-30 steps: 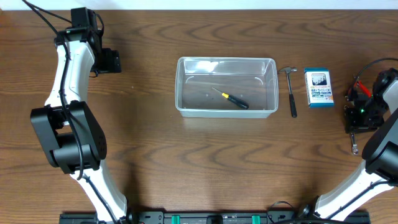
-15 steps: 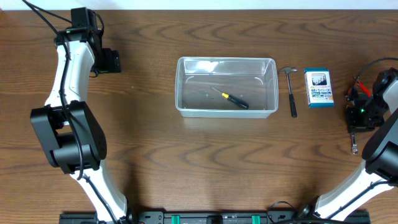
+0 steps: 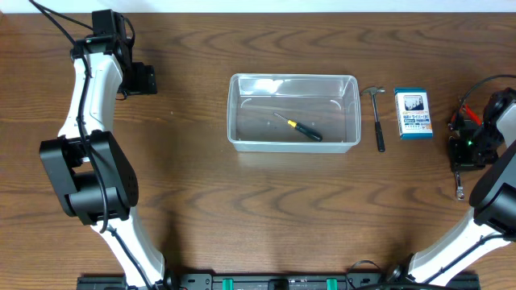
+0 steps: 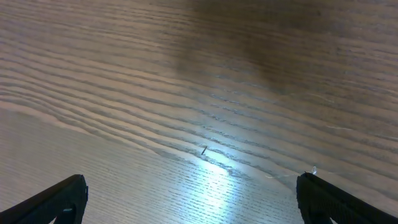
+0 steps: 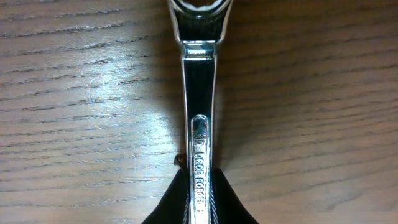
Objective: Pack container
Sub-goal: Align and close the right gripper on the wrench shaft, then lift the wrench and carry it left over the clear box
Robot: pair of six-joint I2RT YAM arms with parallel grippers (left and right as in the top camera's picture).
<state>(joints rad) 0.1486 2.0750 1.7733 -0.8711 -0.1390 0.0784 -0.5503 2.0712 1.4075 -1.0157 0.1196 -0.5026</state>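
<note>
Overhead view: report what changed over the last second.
Nothing visibly moved. The right gripper holds its place, shut on the wrench; the left gripper keeps open over the table. The container, screwdriver, hammer and box are unmoved.

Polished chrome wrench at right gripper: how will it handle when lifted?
The polished chrome wrench looks solid metal: likely stiff, heavy for its size. Mirror finish probably slippery. The right gripper pinches its thin shank, ring end far out: may pivot.
</note>
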